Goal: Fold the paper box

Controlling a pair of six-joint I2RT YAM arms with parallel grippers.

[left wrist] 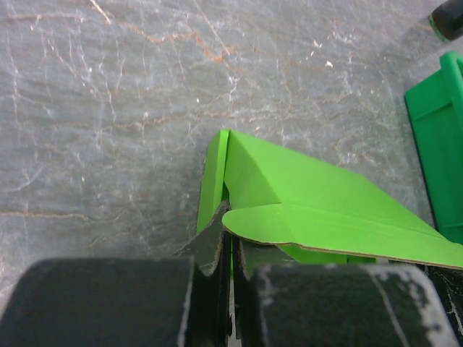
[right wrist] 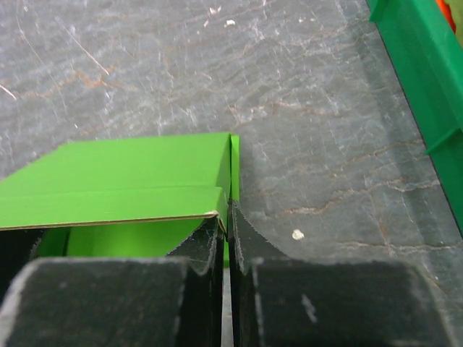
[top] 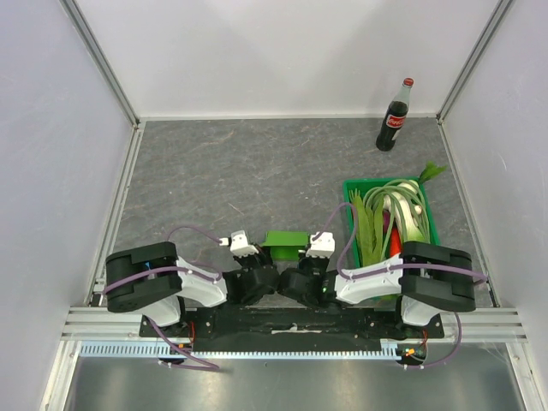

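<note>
The lime-green paper box (top: 285, 244) sits on the grey table between my two arms, near the front edge. In the left wrist view the paper box (left wrist: 304, 195) has a rounded flap folded over its top, and my left gripper (left wrist: 230, 217) is shut on its left side wall. In the right wrist view the paper box (right wrist: 130, 173) lies to the left, and my right gripper (right wrist: 227, 213) is pinched on its right side wall, with a sliver of green card between the fingers. From above, the left gripper (top: 262, 257) and right gripper (top: 306, 257) flank the box.
A dark-green plastic crate (top: 432, 227) of vegetables stands just right of the right gripper, also visible as the crate (left wrist: 434, 137) and the crate (right wrist: 419, 65). A cola bottle (top: 394, 120) stands at the back right. White walls enclose the table.
</note>
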